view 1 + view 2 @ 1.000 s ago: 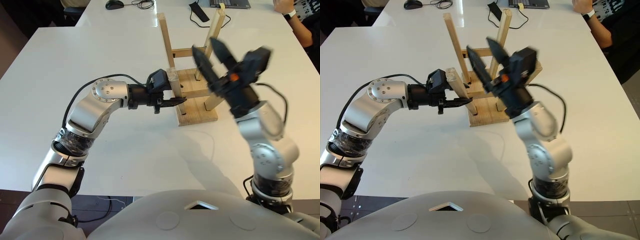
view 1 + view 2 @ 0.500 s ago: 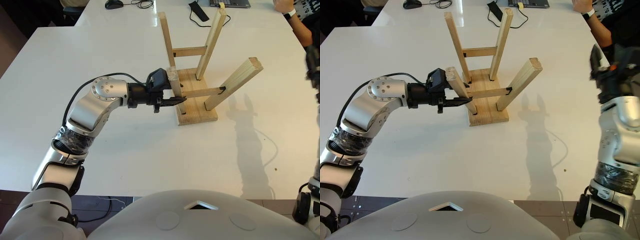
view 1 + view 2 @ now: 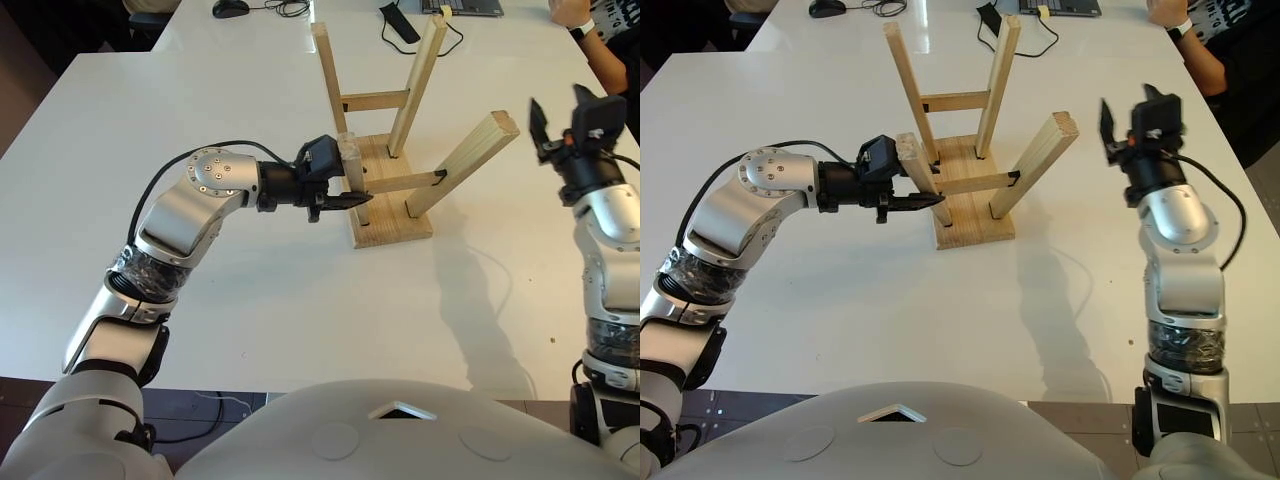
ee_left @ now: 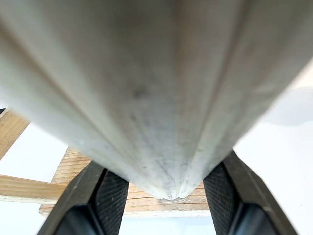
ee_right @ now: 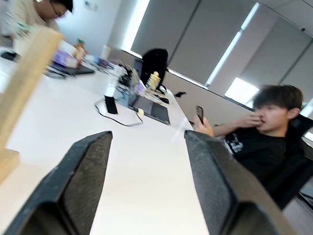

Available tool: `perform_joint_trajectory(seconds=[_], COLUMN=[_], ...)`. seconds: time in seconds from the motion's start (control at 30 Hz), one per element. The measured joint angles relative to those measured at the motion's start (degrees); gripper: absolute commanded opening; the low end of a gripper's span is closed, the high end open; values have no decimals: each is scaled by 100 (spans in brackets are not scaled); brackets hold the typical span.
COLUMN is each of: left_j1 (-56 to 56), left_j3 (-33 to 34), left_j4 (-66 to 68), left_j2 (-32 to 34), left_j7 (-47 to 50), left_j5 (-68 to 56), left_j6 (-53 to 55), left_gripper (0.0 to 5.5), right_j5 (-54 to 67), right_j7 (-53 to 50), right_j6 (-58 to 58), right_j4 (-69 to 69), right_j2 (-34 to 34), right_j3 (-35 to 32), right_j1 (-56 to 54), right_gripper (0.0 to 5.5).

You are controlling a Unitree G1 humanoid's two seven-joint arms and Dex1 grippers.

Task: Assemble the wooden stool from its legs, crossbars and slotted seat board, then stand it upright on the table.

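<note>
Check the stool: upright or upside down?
Upside down: the seat board lies flat on the table, with the legs sticking up.

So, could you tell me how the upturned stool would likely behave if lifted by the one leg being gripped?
Probably stiff as one piece: crossbars tie the legs of the stool into the seat board. It would likely tilt, since the left gripper clamps only the near left leg, off-centre. The right leg leans outward, so it may work loose.
</note>
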Motion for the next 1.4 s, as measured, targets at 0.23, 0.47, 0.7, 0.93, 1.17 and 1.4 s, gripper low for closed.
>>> perform_joint_trajectory(seconds=[0.23,0.47,0.7,0.93,1.17,1.4], left_j1=[3,119,156,13,-6,94], left_j3=[2,257,413,112,108,430], left_j4=[-2,28,20,-22,35,70], left_j2=[6,227,383,115,121,414], left_j7=[-4,-95,-203,-29,-6,-169], left_j5=[4,-116,-214,5,16,-154], left_j6=[0,-67,-67,9,19,-46], left_gripper=[203,203,203,203,203,203], right_j5=[-1030,-699,-561,-670,-1515,30], right_j7=[-200,-276,-429,340,9,-375], right_j6=[-366,753,1734,223,-754,1090], right_j4=[537,-509,-1060,649,1310,-243], right_j2=[-370,1340,1796,368,-148,2145], right_j3=[65,1497,1589,561,598,1622], right_j1=[-55,-513,-476,47,-198,-384], right_gripper=[270,270,270,270,270,270])
